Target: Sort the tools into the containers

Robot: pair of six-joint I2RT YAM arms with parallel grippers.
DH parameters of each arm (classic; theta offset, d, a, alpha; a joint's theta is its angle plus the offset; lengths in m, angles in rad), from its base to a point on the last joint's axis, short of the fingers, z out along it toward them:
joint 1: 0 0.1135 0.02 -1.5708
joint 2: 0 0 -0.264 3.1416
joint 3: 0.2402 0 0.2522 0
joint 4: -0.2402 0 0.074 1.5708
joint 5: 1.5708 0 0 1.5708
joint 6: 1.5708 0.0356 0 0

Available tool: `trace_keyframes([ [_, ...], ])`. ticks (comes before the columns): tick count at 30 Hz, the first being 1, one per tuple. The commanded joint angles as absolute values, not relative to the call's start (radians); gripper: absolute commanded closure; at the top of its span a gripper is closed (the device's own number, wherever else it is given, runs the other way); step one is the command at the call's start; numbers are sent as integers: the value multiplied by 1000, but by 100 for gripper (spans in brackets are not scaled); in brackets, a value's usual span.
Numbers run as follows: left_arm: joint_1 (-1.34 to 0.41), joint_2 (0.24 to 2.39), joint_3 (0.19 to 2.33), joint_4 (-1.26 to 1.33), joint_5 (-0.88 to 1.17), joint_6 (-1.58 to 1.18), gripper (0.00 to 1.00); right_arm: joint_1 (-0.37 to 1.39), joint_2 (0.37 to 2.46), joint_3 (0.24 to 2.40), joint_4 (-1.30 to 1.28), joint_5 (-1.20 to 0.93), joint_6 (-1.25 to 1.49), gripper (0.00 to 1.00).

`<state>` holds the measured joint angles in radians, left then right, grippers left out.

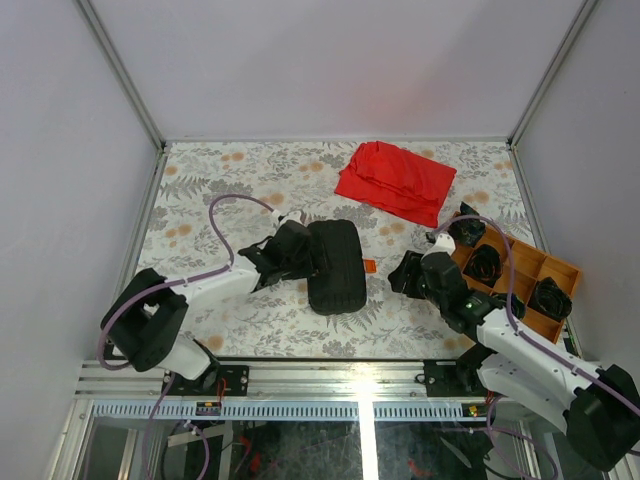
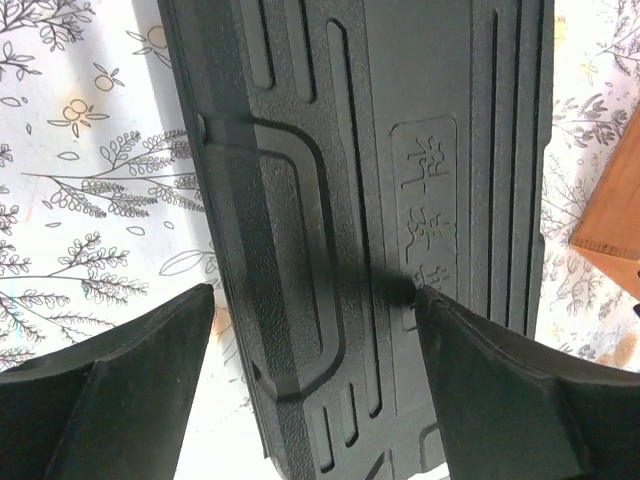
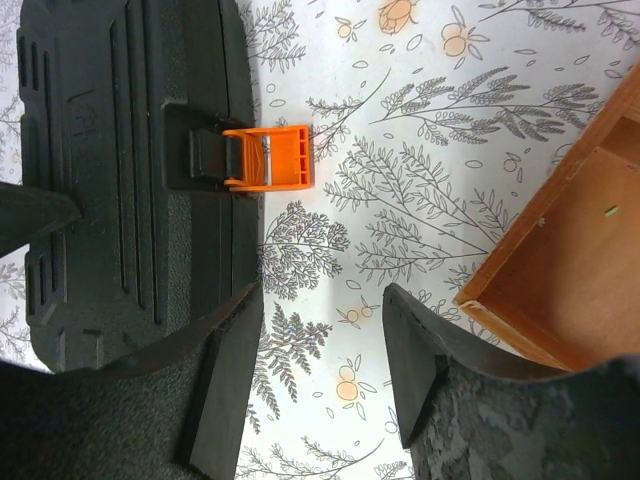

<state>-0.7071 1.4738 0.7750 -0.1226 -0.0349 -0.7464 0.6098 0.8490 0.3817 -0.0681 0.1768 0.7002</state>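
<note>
While the released left tool [image 2: 312,295] is straddling the shut case [image 1: 335,265] and the released right tool [image 3: 320,300] is hovering by its latch [image 3: 270,157], any bump is risking skidding it sideways.

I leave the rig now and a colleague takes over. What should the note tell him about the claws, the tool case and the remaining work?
Left claw: open, one finger over the table, the other over the lid of the black tool case; nothing gripped.
Right claw: open, empty, above the table between the case's orange latch and the wooden tray.
Case: closed, mid-table, latch sticking out towards the tray.
Tools: none visible. The tray holds dark items I cannot identify.
Left to do: open the case, sort the tools; nothing visibly done.
</note>
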Motion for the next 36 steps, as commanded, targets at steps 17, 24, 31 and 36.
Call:
trace_keyframes([
  [17, -719, 1589, 718, -161, -142, -697, 31, 507, 1144, 468, 142, -32, 662, 33],
  [24, -719, 1613, 723, -177, -145, -687, 32, 426, 1314, 552, 189, -221, 591, 41],
  [31, -718, 1590, 728, -210, -159, -683, 30, 426, 1408, 576, 208, -347, 587, 47],
  [36, -718, 1554, 726, -250, -180, -681, 26, 481, 1434, 593, 207, -362, 591, 49],
])
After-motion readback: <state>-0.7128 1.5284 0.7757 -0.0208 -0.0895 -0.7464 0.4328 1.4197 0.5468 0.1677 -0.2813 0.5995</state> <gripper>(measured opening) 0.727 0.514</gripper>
